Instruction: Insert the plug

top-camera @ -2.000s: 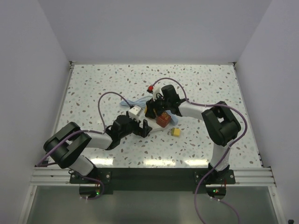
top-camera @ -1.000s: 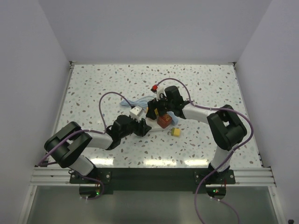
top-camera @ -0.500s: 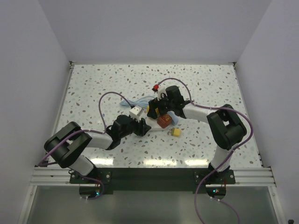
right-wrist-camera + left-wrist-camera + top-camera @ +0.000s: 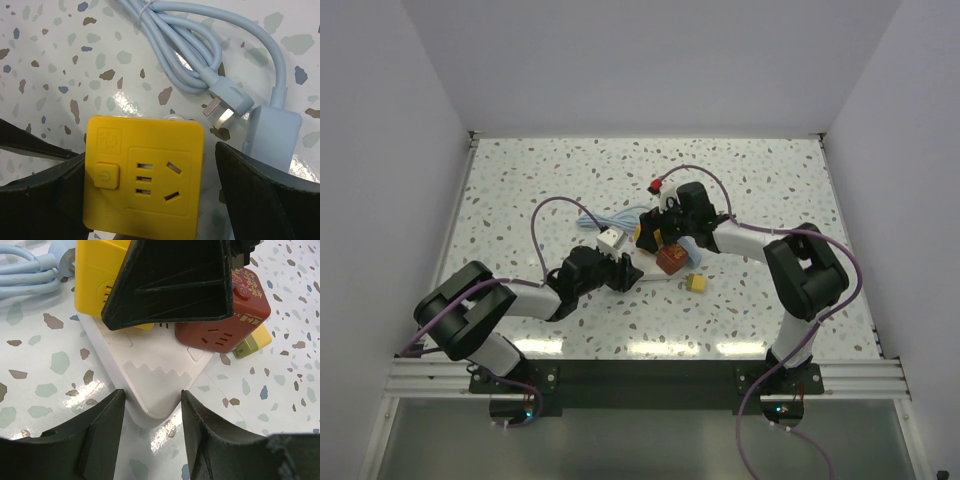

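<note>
A white power strip (image 4: 160, 385) lies on the speckled table, with a yellow socket cube (image 4: 145, 172) and a red socket cube (image 4: 225, 320) standing on it. My left gripper (image 4: 152, 440) is shut on the strip's near end, one finger on each side; in the top view it (image 4: 625, 272) sits low on the table. My right gripper (image 4: 150, 195) is open and straddles the yellow cube: the left finger is against it, with a small gap at the right finger. In the top view the right gripper (image 4: 652, 238) covers most of the yellow cube (image 4: 642, 237).
A coiled light-blue cable (image 4: 200, 55) with a bare three-pin plug (image 4: 222, 110) and a blue block (image 4: 272, 135) lies just beyond the strip. A small yellow block (image 4: 696, 284) lies to the right.
My left gripper closed in on the strip's end. My right arm's elbow swung right and its wrist shifted slightly away, still over the yellow cube.
</note>
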